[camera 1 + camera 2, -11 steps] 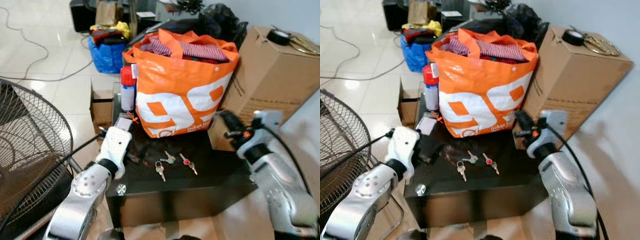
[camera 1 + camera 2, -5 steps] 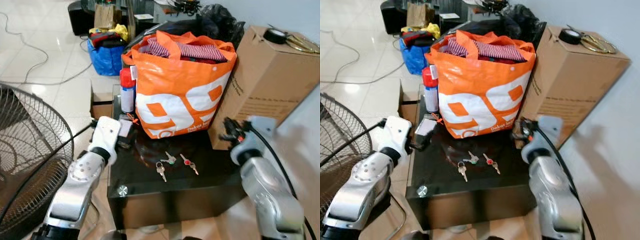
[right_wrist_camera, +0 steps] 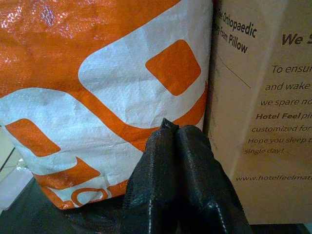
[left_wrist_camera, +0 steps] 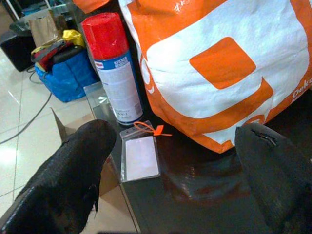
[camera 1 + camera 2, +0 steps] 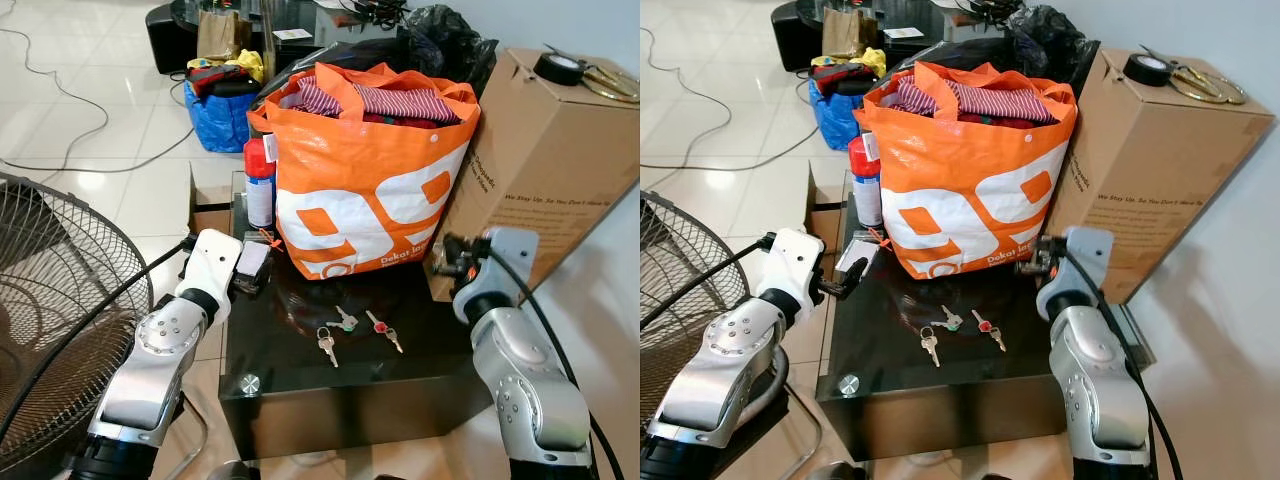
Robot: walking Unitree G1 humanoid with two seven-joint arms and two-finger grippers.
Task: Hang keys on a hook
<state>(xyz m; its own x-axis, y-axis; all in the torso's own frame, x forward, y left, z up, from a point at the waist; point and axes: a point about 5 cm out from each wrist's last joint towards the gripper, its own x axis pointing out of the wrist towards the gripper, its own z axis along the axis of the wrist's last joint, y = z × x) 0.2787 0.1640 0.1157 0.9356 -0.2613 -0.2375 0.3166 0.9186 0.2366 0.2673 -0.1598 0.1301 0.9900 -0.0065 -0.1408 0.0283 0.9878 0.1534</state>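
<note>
A: Where are the keys?

B: Three small keys (image 5: 352, 331) lie loose on the black glass counter (image 5: 300, 370), near its front edge, just in front of the orange and white shopping bag (image 5: 370, 180). One has a green head, one a red head, one is plain metal. Nothing touches them.

A: And the grippers?

B: The left gripper (image 4: 170, 161) hangs over the counter's left edge, jaws spread wide. Between its fingers (image 4: 68, 170) the wrist view shows a clear badge holder (image 4: 140, 157) with an orange tie, lying by a red-capped spray can (image 4: 117, 68) that stands beside the bag.

A: The right one?

B: The right gripper (image 3: 176, 161) is at the counter's right side, jaws pressed together with nothing between them, pointing at the seam where the bag meets a cardboard box (image 5: 550, 170).

A: Anything else around?

B: A floor fan's wire cage (image 5: 60, 300) on the robot's left, and a blue bag (image 5: 218, 110) on the tiled floor behind.
</note>
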